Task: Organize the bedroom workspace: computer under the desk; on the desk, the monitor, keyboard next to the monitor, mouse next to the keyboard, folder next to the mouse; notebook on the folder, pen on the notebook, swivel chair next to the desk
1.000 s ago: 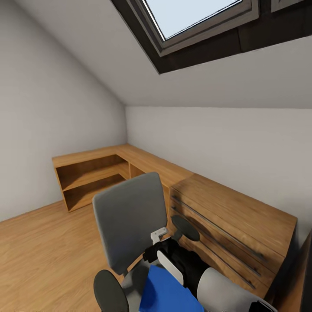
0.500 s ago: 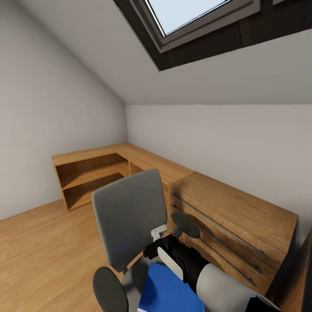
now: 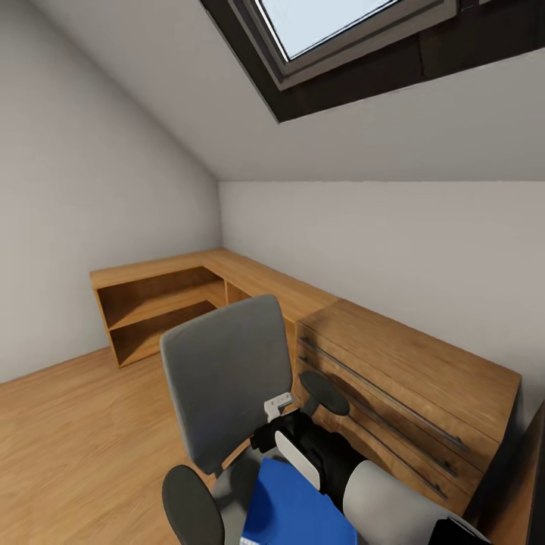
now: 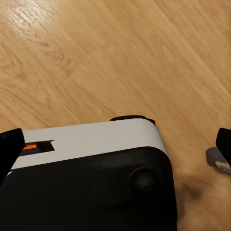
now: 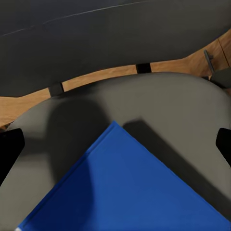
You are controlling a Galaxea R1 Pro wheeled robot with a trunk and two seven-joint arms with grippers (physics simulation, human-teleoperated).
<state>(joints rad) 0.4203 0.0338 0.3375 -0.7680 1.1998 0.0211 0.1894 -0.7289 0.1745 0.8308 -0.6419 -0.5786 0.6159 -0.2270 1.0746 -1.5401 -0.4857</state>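
Note:
The swivel chair (image 3: 227, 375) stands just in front of me, its grey back upright and its black armrests (image 3: 324, 393) out to the sides. The bright blue folder (image 3: 291, 507) lies flat on the chair's grey seat (image 5: 144, 103). My right arm (image 3: 333, 465) reaches over the seat from the right. In the right wrist view, my right gripper (image 5: 115, 147) hovers open above a corner of the folder (image 5: 130, 192), with its dark fingertips (image 5: 9, 149) spread wide and nothing between them. My left gripper (image 4: 115, 144) hangs open over my own white and black base (image 4: 91, 168) and the wooden floor (image 4: 120, 57).
A low wooden corner shelf (image 3: 159, 303) runs along the far walls. It joins a wooden dresser (image 3: 409, 393) with long bar handles, close behind the chair on the right. A dark edge (image 3: 534, 477) shows at the far right. Open wooden floor (image 3: 76, 439) lies to the left, under a sloped ceiling with a skylight (image 3: 341, 30).
The whole head view has shifted very slightly since a second ago, so the camera moved. The chair, the folder and my right arm keep the same places relative to each other.

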